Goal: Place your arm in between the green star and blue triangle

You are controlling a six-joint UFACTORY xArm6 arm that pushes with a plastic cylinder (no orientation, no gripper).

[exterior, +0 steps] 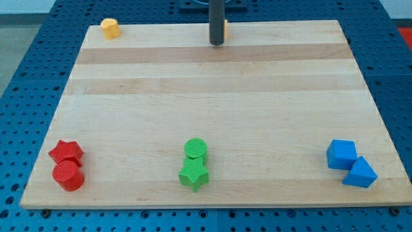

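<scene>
Up at the view's top, my tip [216, 43] rests on the wooden surface [212, 96]; the arm carries no gripper, only the rod. Well to its left a yellow block [110, 28] sits at the surface's top edge. Far below-left lie a red star [66, 152] touching a red cylinder [68, 175]. Almost straight below, well apart from the tip, a green cylinder [196, 149] touches the green star [193, 174]. Far below-right, a blue cube [341, 154] touches the blue triangle [360, 173]. An orange block [226, 27] peeks from just behind the rod.
</scene>
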